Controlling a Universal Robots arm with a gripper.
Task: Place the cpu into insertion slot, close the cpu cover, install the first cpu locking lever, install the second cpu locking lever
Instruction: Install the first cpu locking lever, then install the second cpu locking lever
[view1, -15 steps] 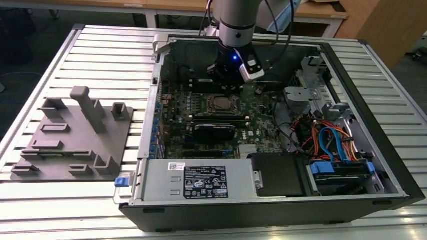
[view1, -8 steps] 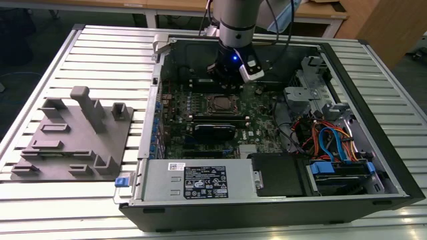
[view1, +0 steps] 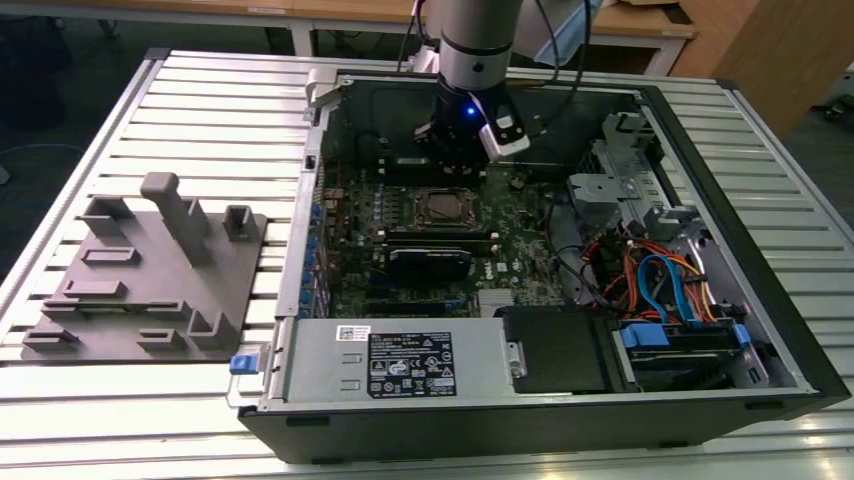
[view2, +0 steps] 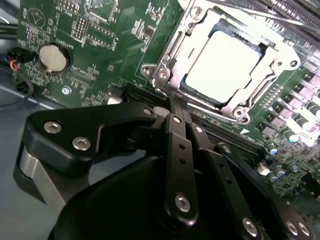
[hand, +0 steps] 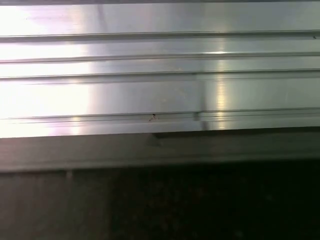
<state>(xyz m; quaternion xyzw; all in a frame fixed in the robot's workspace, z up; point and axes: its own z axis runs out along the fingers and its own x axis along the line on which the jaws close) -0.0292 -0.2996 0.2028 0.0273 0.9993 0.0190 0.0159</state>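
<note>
The black gripper (view2: 177, 107) hangs inside the open black computer case (view1: 747, 300), its two slim fingers (view2: 175, 145) pressed together with nothing between them — their tips sit just off the edge of the small square insertion slot (view2: 200, 35) with its thin silver rim. In the second wrist view the small flat square cpu (view2: 222, 62), its dull silver-grey top glaring white, lies seated in that slot, at about one o'clock from the fingertips. The thin square silver metal cpu cover (view2: 237, 107) lies down around the chip, framing it. A round silver coin battery (view2: 52, 57) sits on the green circuit board (view2: 115, 45) at about ten o'clock from the fingertips. In the exterior view the slot lies near the board's middle, the arm at twelve o'clock from it, and a grey moulded fixture block (view1: 147, 275) rests on the ribbed metal tabletop (view1: 200, 100) — at nine o'clock from the case.
</note>
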